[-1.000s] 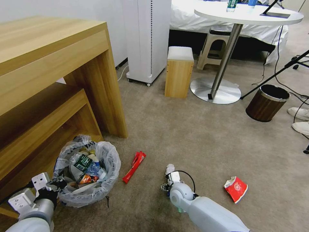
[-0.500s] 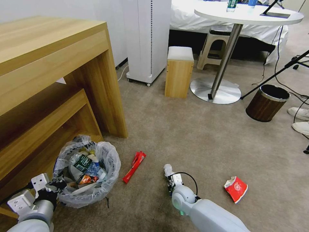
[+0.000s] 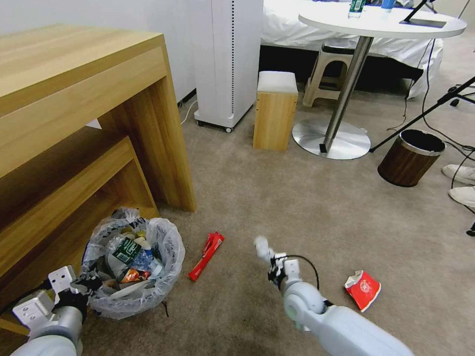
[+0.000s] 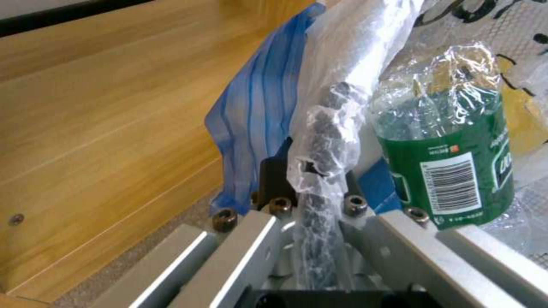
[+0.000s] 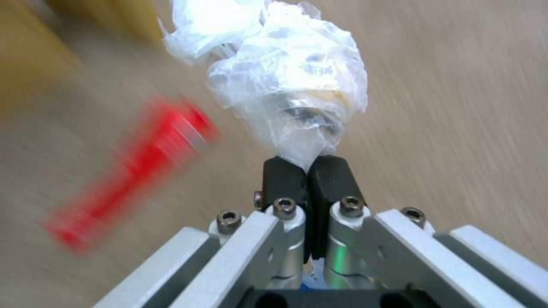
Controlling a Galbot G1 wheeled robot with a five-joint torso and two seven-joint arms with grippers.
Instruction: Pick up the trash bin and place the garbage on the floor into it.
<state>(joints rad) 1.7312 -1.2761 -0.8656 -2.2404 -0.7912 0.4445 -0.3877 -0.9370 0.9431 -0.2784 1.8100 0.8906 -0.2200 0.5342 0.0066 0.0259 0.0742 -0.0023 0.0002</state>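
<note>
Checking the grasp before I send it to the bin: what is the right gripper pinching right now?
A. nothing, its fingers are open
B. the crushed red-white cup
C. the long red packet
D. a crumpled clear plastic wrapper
D: in the right wrist view the right gripper has its black pads closed on the tail of a crumpled clear plastic wrapper, while the long red packet and crushed cup lie on the carpet.

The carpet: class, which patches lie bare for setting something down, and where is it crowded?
Bare floor spreads between the desk leg, wooden stool and brown bin. A smaller patch lies between the red packet and crushed cup, where the right claw holds a crumpled wrapper. Crowded: trash bin beside the desk, left claw clamping its rim.
</note>
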